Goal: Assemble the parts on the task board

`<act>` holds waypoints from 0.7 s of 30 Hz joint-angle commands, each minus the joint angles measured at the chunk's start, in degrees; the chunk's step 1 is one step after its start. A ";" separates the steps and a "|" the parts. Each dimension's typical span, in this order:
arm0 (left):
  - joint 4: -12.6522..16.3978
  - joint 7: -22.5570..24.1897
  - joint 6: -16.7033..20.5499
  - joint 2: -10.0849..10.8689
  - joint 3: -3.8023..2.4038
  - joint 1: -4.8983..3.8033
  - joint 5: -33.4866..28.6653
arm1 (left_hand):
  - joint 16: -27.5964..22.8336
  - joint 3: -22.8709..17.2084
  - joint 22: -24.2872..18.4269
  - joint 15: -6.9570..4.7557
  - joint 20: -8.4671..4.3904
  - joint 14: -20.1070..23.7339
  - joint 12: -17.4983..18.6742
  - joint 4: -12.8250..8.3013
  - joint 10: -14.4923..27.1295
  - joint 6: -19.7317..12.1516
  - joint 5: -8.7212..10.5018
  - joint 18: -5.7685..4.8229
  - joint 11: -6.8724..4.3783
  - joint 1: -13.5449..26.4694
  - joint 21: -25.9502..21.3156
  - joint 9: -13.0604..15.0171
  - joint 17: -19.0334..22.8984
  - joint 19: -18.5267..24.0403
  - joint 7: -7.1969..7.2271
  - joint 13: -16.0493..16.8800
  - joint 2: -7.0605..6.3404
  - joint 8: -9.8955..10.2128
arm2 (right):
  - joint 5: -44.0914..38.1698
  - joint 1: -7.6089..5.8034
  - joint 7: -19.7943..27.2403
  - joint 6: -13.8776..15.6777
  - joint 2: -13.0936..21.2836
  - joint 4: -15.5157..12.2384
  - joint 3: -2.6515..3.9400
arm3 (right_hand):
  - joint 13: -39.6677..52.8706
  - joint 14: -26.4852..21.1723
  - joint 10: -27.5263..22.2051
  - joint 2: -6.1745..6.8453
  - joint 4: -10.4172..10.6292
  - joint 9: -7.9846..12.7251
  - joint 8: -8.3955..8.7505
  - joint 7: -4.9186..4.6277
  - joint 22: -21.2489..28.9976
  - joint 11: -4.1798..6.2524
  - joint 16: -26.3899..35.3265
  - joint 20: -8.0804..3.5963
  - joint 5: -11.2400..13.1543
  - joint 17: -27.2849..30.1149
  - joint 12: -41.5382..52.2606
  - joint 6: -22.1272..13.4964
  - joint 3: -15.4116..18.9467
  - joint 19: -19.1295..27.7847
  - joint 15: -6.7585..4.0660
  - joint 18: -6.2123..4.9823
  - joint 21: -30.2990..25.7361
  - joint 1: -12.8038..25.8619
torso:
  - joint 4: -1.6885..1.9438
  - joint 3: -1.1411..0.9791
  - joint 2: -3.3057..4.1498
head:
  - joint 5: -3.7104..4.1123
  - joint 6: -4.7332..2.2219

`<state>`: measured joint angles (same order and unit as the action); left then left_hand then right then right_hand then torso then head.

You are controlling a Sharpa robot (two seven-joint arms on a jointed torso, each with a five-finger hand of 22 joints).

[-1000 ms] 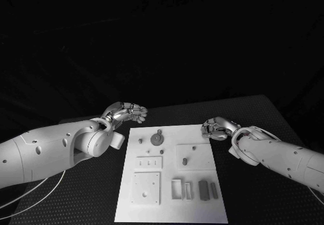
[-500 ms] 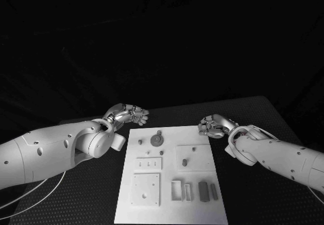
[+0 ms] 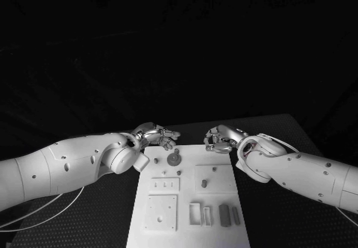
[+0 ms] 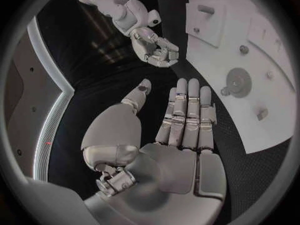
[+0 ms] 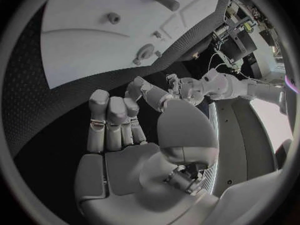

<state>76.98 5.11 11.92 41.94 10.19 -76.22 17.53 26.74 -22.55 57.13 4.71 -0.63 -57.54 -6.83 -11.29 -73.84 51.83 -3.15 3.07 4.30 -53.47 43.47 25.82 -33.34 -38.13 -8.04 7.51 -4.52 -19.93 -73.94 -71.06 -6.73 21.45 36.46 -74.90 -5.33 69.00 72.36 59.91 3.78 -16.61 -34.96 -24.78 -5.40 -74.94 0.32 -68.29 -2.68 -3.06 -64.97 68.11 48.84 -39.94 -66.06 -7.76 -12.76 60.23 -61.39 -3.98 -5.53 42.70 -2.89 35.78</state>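
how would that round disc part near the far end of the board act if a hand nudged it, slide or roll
The round disc part appears to lie flat on the task board, so it would probably slide, not roll. It looks small and rigid, likely light. The board looks smooth, so a nudge may send it skidding.

Open gap between left hand (image 3: 155, 137) and right hand (image 3: 222, 139)

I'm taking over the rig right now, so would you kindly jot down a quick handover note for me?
Left robot hand: holds nothing, fingers apart, hovering at the far left corner of the white board.
Right robot hand: also holds nothing, at the far right corner.
Parts: the round disc, small pegs and two grey bars all sit on the board, untouched.
Done: no assembly step visible.
Left: pick up the first part and fit everything.
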 commanded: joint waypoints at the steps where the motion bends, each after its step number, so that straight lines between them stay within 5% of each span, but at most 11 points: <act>1: -0.35 -3.78 -2.61 -0.93 0.04 -0.06 3.17 | 0.37 -0.03 0.08 -0.13 -0.35 -0.21 -0.38 0.36 -0.57 0.49 0.18 1.04 0.04 0.90 0.29 -0.05 -0.13 -0.10 0.07 0.16 -0.10 -0.27 | -4.77 -0.01 -4.58 -2.12 -0.77 -1.39 -0.04 | 0.00 0.18 -1.84 0.48 0.01 -0.11 -0.18 1.48 -0.37 1.87 -0.04 -0.17 0.27 -0.06 0.12 11.37 -0.37 -0.19 -0.40 -2.24 0.34 0.28 | -0.30 0.56 -0.93 | -0.42 -0.07; 10: -0.60 -5.93 -3.56 -2.62 0.17 0.09 4.22 | 0.75 0.74 -0.05 -0.09 -0.44 0.47 0.08 2.37 -0.35 0.43 0.29 0.94 0.13 4.25 0.24 -0.34 -0.45 0.22 0.01 0.36 -0.59 0.27 | -6.41 0.00 -5.76 -2.27 -3.93 -3.23 -0.05 | -0.04 0.24 -1.77 0.52 -0.03 -0.23 -0.16 1.51 -0.34 1.88 -0.03 -0.18 0.27 -0.05 0.11 11.38 -0.52 -0.28 -0.39 -2.24 0.36 0.30 | -0.28 0.99 -1.60 | -0.28 0.06; 21: -0.02 -7.94 -5.66 -2.77 0.34 0.17 6.80 | 1.27 0.78 -0.09 -0.18 -0.51 0.63 0.15 3.95 -0.72 0.97 0.33 1.10 -0.06 6.12 0.38 -0.30 -0.78 0.27 0.24 0.69 -0.90 0.24 | -7.09 0.01 -6.19 -1.70 -5.11 -4.20 -0.07 | -0.09 0.32 -1.69 0.58 -0.03 -0.37 -0.14 1.52 -0.31 1.89 -0.03 -0.19 0.27 -0.04 0.10 11.40 -0.70 -0.40 -0.40 -2.24 0.37 0.31 | -0.24 0.95 -1.49 | -0.56 0.35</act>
<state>76.71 -1.42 8.47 39.30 10.55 -76.06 22.40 27.73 -21.74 57.12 4.49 -0.83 -57.33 -6.83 -7.64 -74.13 52.52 -3.15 3.56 4.39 -48.01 43.48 25.54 -34.07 -37.88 -7.76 8.15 -5.36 -19.93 -79.70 -71.08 -12.32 20.13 31.46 -78.89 -5.40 68.98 72.69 60.11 4.00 -16.61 -35.25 -24.76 -5.36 -74.93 0.52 -68.29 -2.67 -3.06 -64.96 68.11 48.88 -40.26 -66.23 -7.85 -12.76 60.23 -61.17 -4.21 -4.56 41.14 -3.41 36.05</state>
